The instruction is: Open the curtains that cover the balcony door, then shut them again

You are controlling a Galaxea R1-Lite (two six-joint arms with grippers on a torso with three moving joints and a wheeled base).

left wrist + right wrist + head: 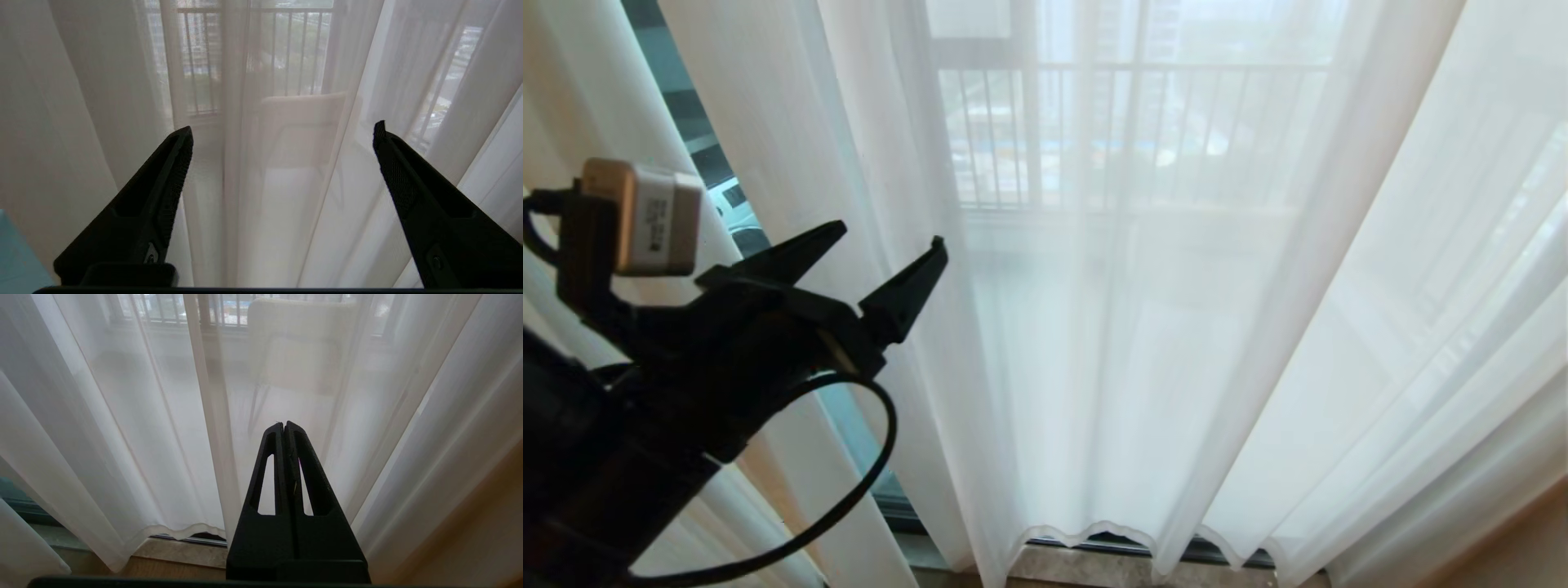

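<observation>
Railing (1094,131) outside; pale chair (302,355) behind fabric; stone sill (1094,567).

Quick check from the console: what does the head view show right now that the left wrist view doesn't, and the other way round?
Only the head view: the left hand from the side, open, raised in front of the curtains, plus a strip of uncovered balcony door at the left and the curtains' hem above the floor track.

Only the left wrist view: both fingers spread wide with nothing between them, pointed at a pleat.

Both: the sheer curtains drawn across, with the balcony railing showing through.
</observation>
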